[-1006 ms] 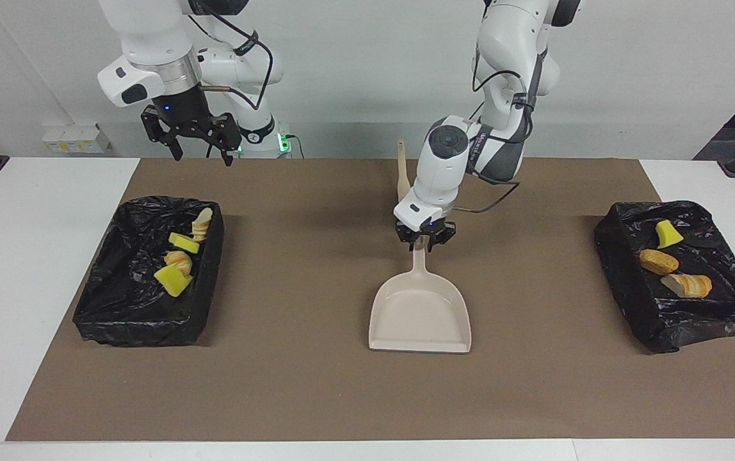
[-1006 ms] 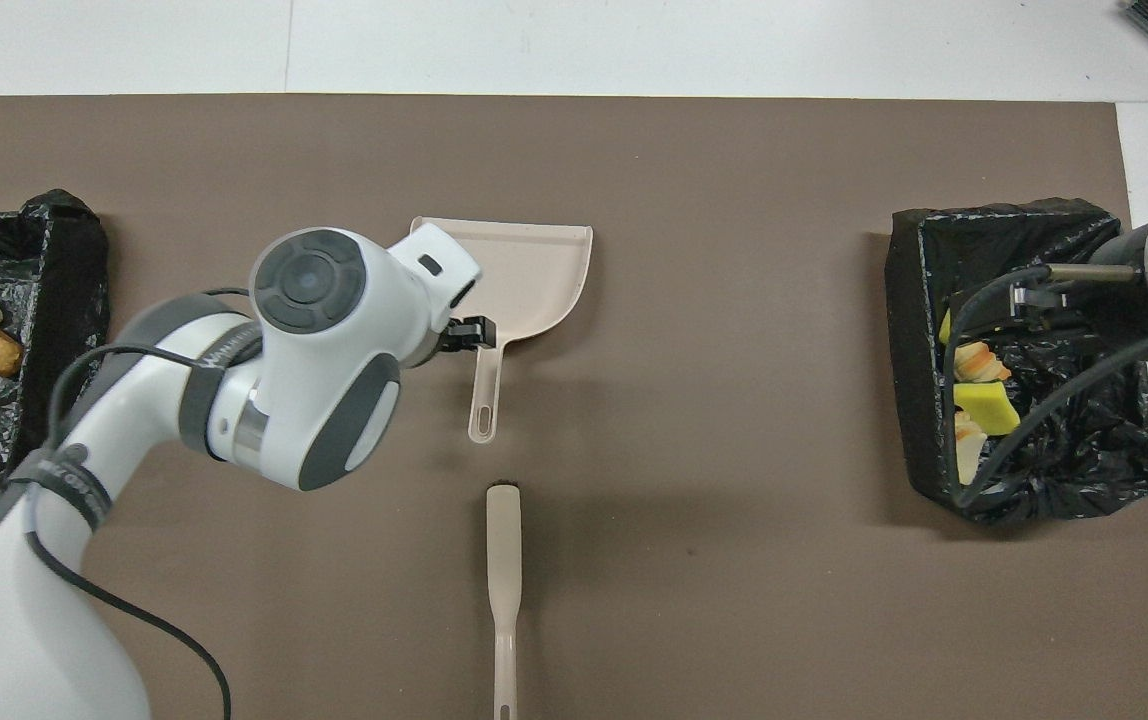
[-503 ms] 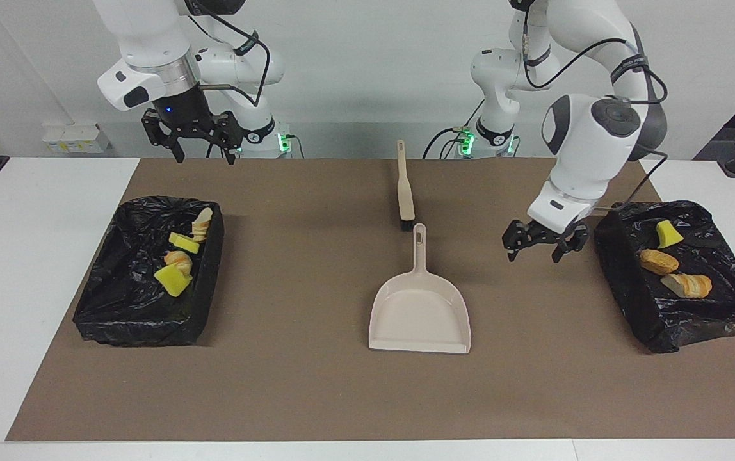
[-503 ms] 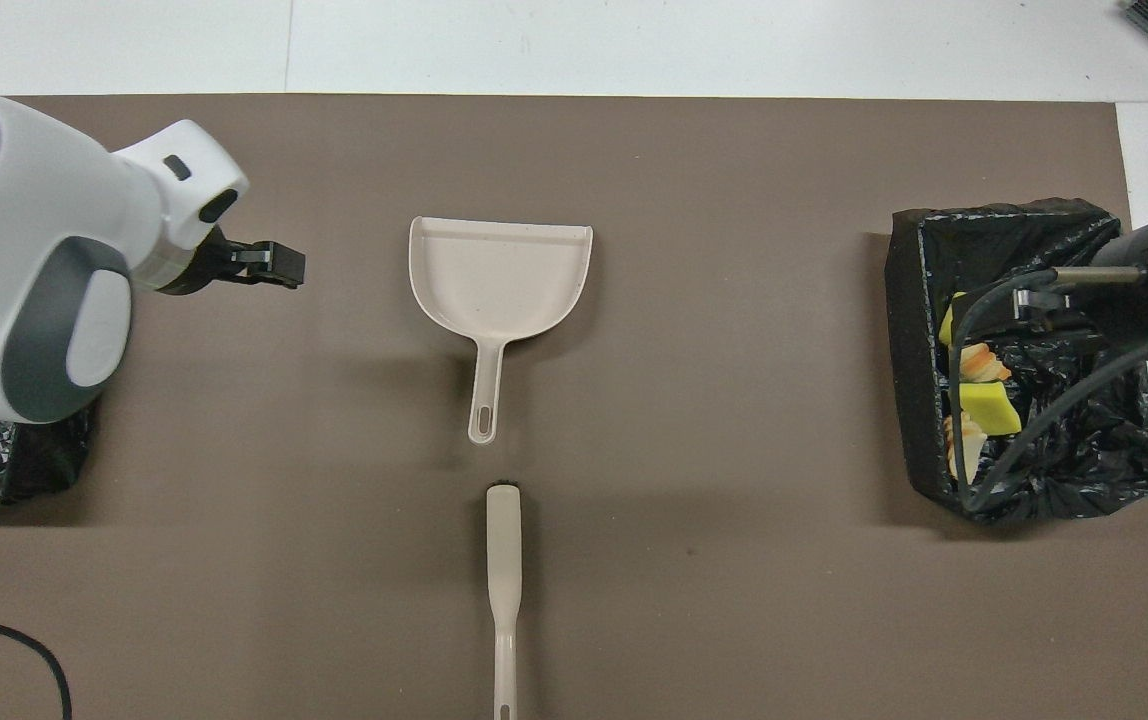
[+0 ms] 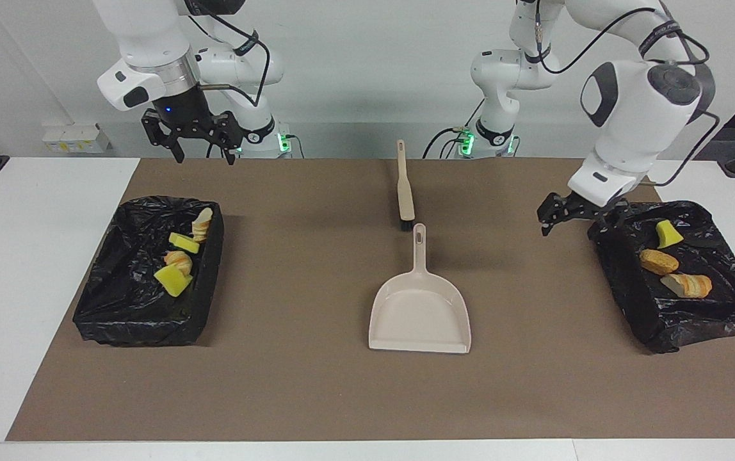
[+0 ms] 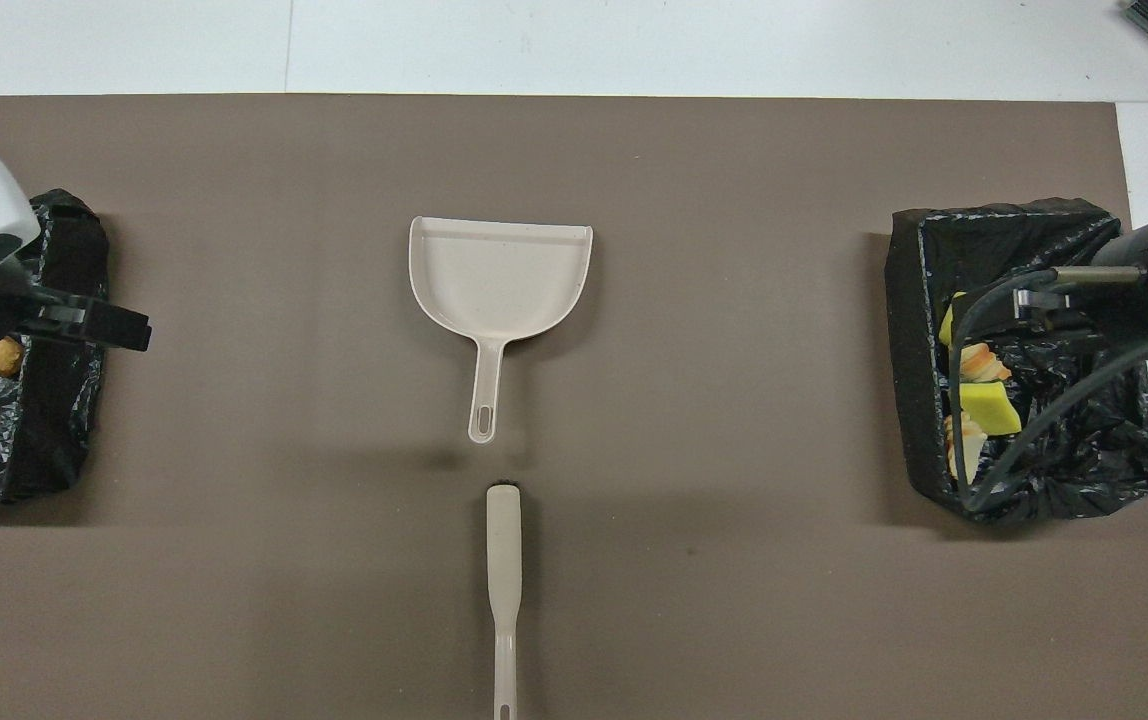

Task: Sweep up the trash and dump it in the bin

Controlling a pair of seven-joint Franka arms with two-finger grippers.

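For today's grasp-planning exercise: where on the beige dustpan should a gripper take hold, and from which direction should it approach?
Probably the dustpan handle, from straight above. The pan lies flat on the mat, its narrow, straight handle pointing toward the robots, so open fingers could straddle it across its width. The wide, shallow scoop offers no such hold. The brush lies just nearer the robots, so grip mid-handle.

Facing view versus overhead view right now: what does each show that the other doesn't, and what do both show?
Only the facing view shows all three pieces in the bin at the left arm's end: yellow sponge chunk, nugget, bread piece.

Only the overhead view shows the brush's whole handle unforeshortened.

Both show the empty dustpan mid-mat, the brush nearer the robots, the open, empty left gripper over its bin's rim, and the other bin holding trash.
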